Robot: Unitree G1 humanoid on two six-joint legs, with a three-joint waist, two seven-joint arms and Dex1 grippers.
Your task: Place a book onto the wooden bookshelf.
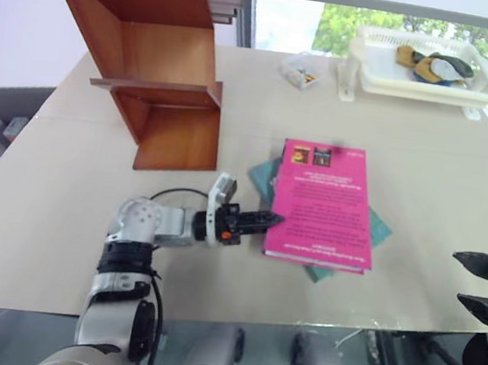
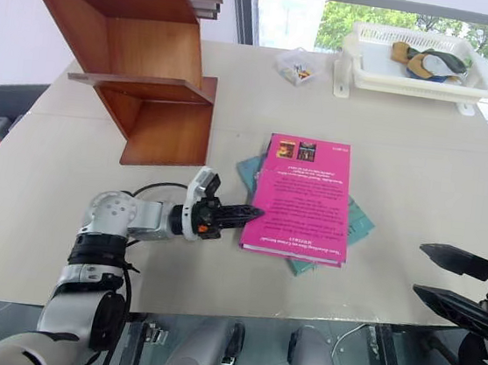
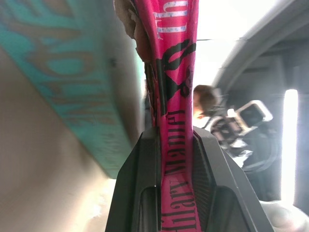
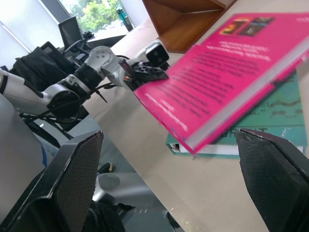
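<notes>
Nearest to you, your right gripper (image 2: 457, 282) is hanging over the front edge of the table (image 2: 215, 285), its two flat black fingers spread wide with nothing between them. I think it is waiting there so it can catch the far side of the book once that lifts. A little further in, your left gripper (image 2: 245, 212) is lying level and pointing sideways at the pink book (image 2: 304, 198). In the left wrist view its two dark fingers are squeezing tight on the pink spine with the lettering, so it is holding the book by that one thin edge. In the right wrist view the near corner is sitting a bit off what is under it, so the book looks tipped up at your left side. It is a flat paperback with a smooth bright cover, dark and white writing and two small dark pictures near the top. Under it a teal book (image 2: 359, 220) is lying flat, peeking out at the corners. Further back and to the left the bookshelf (image 2: 148, 92) is standing well apart from the book. It is smooth red-brown wood with flat side boards and one level board, and it looks bare. At the far edge a white plastic tray (image 2: 363, 68) with slotted walls is holding a few small things.
</notes>
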